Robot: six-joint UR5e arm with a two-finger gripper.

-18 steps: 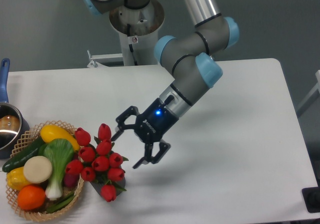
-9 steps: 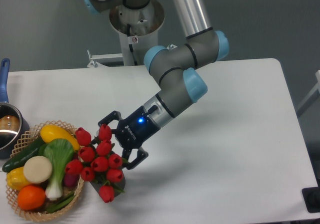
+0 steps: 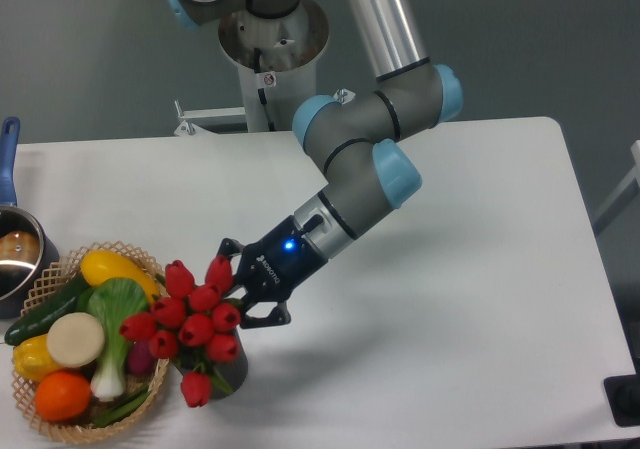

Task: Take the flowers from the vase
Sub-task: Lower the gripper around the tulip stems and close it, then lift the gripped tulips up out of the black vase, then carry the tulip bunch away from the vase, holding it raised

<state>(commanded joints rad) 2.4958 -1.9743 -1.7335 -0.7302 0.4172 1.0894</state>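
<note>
The flowers [image 3: 193,316], a bunch of red tulip buds, stand in the dark grey vase [image 3: 233,370] at the front left of the table, leaning left toward the basket. Most of the vase is hidden under the buds. My gripper [image 3: 244,287] comes in from the right and sits against the right side of the bunch. Its fingers are drawn in on the flowers, both fingers reaching in under the buds.
A wicker basket [image 3: 151,397] of vegetables touches the flowers on the left. A blue-handled pot [image 3: 14,255] stands at the left edge. The arm's base [image 3: 270,39] is at the back centre. A dark object [image 3: 625,399] sits at the front right corner.
My gripper moved left and down to the bunch and narrowed its fingers around it. The flowers shifted and tilted to the left.
</note>
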